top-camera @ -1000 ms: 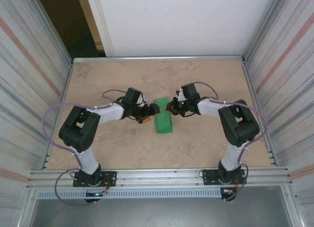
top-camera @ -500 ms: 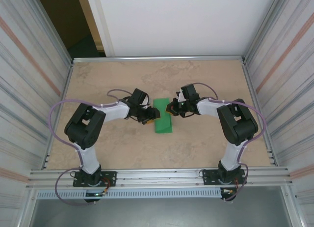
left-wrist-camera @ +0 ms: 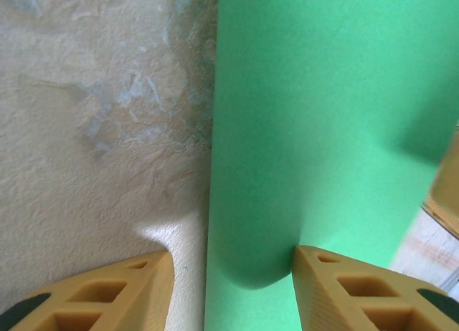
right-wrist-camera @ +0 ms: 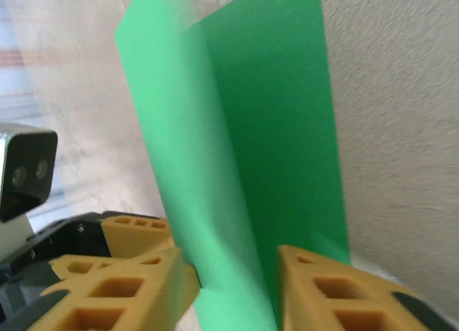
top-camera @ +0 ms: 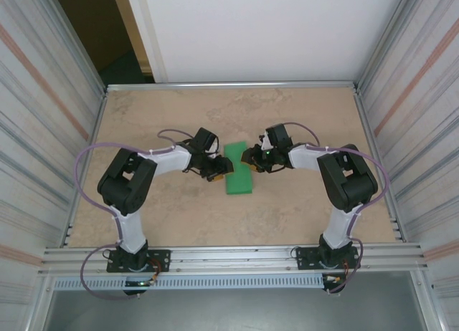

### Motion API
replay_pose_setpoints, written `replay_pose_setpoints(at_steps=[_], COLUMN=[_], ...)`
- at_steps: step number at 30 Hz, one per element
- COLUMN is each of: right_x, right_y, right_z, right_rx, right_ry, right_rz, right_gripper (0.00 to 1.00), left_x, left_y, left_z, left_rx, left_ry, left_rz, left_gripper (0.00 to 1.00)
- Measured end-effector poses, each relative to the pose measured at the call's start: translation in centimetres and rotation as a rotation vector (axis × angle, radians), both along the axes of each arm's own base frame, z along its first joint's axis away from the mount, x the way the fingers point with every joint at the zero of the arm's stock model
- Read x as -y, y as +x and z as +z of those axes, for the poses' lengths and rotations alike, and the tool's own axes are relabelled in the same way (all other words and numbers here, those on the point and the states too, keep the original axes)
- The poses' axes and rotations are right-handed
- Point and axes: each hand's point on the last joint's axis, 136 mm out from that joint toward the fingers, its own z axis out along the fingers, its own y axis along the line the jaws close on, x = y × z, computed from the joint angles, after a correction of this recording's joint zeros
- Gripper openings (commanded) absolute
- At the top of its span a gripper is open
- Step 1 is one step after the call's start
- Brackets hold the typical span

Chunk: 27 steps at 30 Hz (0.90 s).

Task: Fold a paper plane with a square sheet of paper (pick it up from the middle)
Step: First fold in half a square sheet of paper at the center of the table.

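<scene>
From above, your paper (top-camera: 238, 170) lies near the middle of the table (top-camera: 179, 112) as a narrow green strip running away from the arm bases. The left gripper (top-camera: 217, 173) sits at its left long edge. The right gripper (top-camera: 249, 157) sits at the right edge, nearer the far end. The two face each other across the strip with little room between them. Ribbed metal walls (top-camera: 43, 102) close in on both sides, and a purple cable (top-camera: 86, 155) loops from the left arm toward the left wall.

On the left wrist, your jaws stand apart and clamp nothing. One finger (left-wrist-camera: 107, 288) is over bare table just left of the paper's edge, with a sliver of table showing between them. The other finger is over the green. Between them the paper bulges up and throws a shadow. At the right edge, a yellow bit of the other arm's finger hangs over the sheet.

On the right wrist, your jaws are also parted. A raised flap of paper stands in the gap, with the flat layer on the table beyond; you cannot tell whether the flap touches either finger. The left arm's camera (right-wrist-camera: 25, 172) and its yellow fingertips (right-wrist-camera: 136, 227) crowd in just beside the flap.
</scene>
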Motion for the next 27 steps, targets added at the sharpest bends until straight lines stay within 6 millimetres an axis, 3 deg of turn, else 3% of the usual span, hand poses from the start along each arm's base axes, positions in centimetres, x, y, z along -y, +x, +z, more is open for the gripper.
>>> replay_pose_setpoints(at_steps=[3, 9, 12, 18, 27], right_x=[1.7, 5.7, 6.5, 7.1, 7.2], right_y=[0.2, 0.5, 0.1, -1.2, -1.6], right_z=[0.7, 4.4, 5.5, 5.0, 4.7], right_rx=[0.016, 0.12, 0.159, 0.141, 0.128], right_ry=[-0.012, -0.035, -0.048, -0.067, -0.075], right_rz=[-0.04, -0.133, -0.146, -0.145, -0.141], right_gripper=[0.56, 0.58, 0.58, 0.59, 0.59], left_x=[-0.1, -0.3, -0.2, -0.1, -0.2], left_y=[0.0, 0.0, 0.0, 0.0, -0.2], left_z=[-0.2, -0.5, -0.6, -0.9, -1.6], left_rx=[-0.007, -0.025, -0.037, -0.068, -0.102], left_ry=[0.012, 0.033, 0.043, 0.065, 0.118], left_rz=[0.002, 0.007, 0.006, 0.0, -0.044], left_gripper=[0.45, 0.43, 0.44, 0.44, 0.44])
